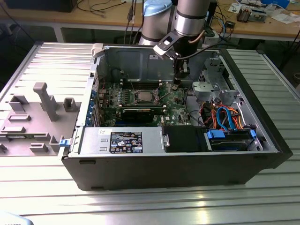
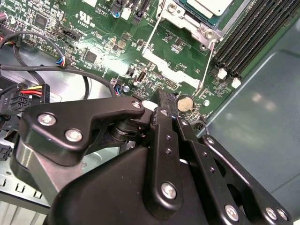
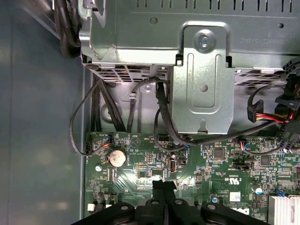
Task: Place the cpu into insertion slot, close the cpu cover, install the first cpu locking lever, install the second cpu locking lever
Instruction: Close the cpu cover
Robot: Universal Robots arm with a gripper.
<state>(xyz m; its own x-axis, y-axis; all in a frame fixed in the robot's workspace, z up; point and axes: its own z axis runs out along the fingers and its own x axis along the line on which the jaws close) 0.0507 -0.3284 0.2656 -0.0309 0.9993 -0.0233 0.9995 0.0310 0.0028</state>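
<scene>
Exterior view: an open computer case (image 1: 187, 164) lies on its side on a ribbed metal desk (image 1: 262, 197). The arm reaches down into it. The claw (image 1: 180, 80) hangs low over the motherboard (image 1: 178, 101), near the cpu (image 1: 143, 97) on the exterior view's right of it. The cpu sits in its socket, silver-grey top up. A grey moulded tray (image 1: 37, 117) lies on the desk at the exterior view's left.

Second wrist view: the claw (image 2: 163, 101) is clenched on nothing. Beyond it the cpu (image 2: 213, 5) lies uncovered, the cpu cover (image 2: 187, 19) swung up open on the claw's side of it. Two thin wire levers (image 2: 151, 37) run out from the socket; whether they are latched cannot be told. Memory slots (image 2: 248, 37) run beside the socket.

First wrist view: the claw (image 3: 163, 183), fingers pressed together, points at bare board short of a metal drive cage (image 3: 201, 84); contact with the board cannot be told. A coin cell (image 3: 117, 158) sits near the board's edge, where the blue-grey case panel (image 3: 42, 117) begins.

Labels: a black-and-white label (image 1: 125, 141) on the power supply and a white sticker (image 1: 153, 56) on the case's inner wall.
</scene>
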